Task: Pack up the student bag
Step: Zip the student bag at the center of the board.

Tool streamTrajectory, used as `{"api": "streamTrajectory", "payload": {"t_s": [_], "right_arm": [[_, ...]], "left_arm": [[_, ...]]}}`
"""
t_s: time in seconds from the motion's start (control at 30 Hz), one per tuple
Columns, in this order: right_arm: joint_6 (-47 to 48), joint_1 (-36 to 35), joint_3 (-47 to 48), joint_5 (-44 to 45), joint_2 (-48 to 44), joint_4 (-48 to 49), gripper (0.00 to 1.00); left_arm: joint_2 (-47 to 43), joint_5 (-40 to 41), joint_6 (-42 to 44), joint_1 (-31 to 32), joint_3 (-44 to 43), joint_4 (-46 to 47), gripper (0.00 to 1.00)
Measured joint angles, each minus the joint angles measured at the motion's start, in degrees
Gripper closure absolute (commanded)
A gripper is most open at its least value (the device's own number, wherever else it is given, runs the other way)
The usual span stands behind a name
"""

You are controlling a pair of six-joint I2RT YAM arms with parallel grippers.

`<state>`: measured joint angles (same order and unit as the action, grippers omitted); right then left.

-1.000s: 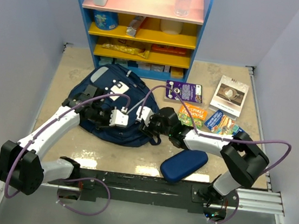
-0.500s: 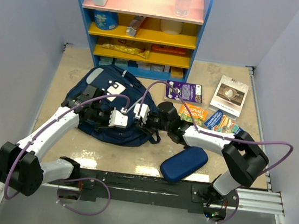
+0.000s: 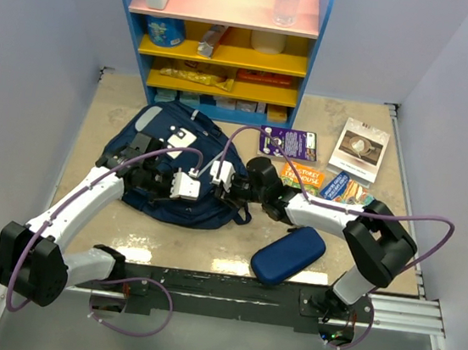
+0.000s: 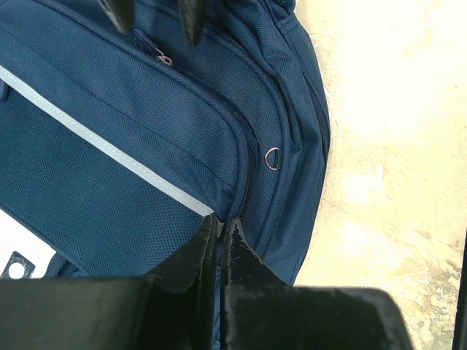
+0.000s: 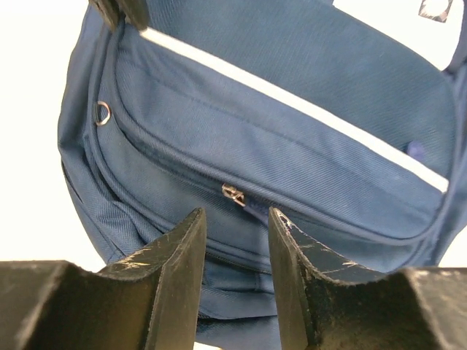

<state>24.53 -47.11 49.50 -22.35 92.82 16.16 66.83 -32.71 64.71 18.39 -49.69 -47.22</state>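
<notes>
The student bag (image 3: 171, 129) is a navy backpack lying flat on the table in front of the shelf. It fills the left wrist view (image 4: 109, 168) and the right wrist view (image 5: 292, 80). My left gripper (image 4: 219, 227) is shut on the bag's fabric, where the light stripe (image 4: 95, 140) ends at the front pocket's edge. In the top view the left gripper (image 3: 201, 195) sits about midway across the bag. My right gripper (image 5: 237, 219) is open, just in front of a metal zipper pull (image 5: 233, 195), and faces the left gripper in the top view (image 3: 209, 180).
A dark blue zip case (image 3: 288, 256) lies near the table's front edge. A purple booklet (image 3: 288, 141), colourful packets (image 3: 302, 179) and a white book (image 3: 359, 148) lie to the right of the bag. A blue shelf unit (image 3: 224, 46) stands behind. A D-ring (image 4: 271, 157) hangs on the bag's side.
My right gripper has moved only slightly and turned a little. The left arm and the bag have stayed where they were.
</notes>
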Motion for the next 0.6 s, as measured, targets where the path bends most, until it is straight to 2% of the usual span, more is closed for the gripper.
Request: {"api": "streamTrajectory", "payload": {"t_s": [0.6], "right_arm": [[-0.07,0.57,2.29,1.57,5.49,1.84,0.64]], "left_arm": [[0.00,-0.09,0.04,0.00,0.00,-0.39,1.00]]}}
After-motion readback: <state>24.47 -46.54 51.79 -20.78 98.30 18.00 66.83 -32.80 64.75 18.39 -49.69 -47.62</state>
